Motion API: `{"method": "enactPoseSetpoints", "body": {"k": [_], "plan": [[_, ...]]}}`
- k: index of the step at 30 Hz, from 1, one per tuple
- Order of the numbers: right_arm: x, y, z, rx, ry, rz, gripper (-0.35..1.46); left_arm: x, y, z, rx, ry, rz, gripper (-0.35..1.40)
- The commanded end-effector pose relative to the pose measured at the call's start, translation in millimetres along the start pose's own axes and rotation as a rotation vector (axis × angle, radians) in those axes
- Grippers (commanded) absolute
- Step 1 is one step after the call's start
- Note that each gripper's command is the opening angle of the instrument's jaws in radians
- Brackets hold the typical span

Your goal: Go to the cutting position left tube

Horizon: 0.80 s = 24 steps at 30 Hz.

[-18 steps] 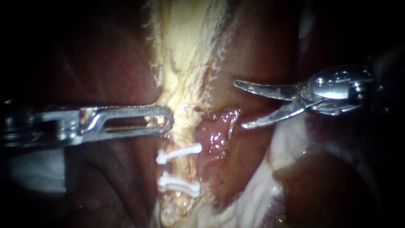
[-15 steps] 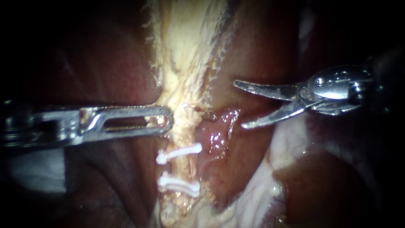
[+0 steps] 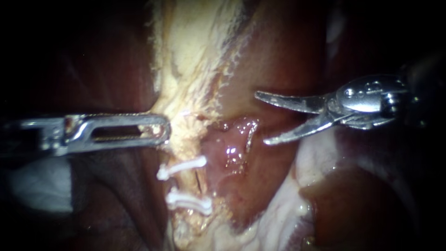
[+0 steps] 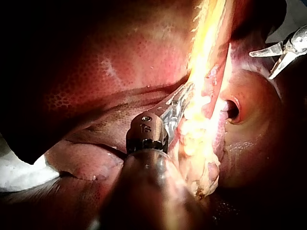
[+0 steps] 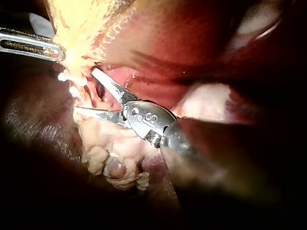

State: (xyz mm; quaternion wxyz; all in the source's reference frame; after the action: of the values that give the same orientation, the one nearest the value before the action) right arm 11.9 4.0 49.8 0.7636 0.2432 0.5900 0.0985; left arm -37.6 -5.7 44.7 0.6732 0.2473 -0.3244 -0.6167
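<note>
endoscope view: at nine o'clock the left instrument clamps the pale tissue; at three o'clock the right instrument, jaws wide apart.

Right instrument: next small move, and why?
Probably ease the right instrument toward the endoscope view's lower left, to the clipped tube. It hangs open, well clear of the tube, and the gap between the upper clip and lower clip looks like the cutting spot.
</note>
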Motion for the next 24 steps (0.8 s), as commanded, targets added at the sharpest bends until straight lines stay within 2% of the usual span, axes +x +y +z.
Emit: {"method": "enactPoseSetpoints", "body": {"k": [1,10,17,24], "plan": [[-0.2,-0.3,0.3,0.014,-0.008,0.017,1.35,0.0,-0.1,-0.3,0.001,-0.001,-0.002,-0.23],[-2.2,-3.1,4.8,0.108,-0.086,0.088,1.35,0.2,-0.9,-1.1,-0.002,-0.003,-0.005,-0.23],[-5.0,-4.4,8.9,0.161,-0.159,0.114,1.35,0.0,-0.7,-1.5,-0.003,-0.003,-0.004,-0.23],[-7.6,-5.1,12.0,0.196,-0.208,0.141,1.35,-0.2,-0.6,-1.8,-0.006,-0.004,-0.005,-0.23]]}}
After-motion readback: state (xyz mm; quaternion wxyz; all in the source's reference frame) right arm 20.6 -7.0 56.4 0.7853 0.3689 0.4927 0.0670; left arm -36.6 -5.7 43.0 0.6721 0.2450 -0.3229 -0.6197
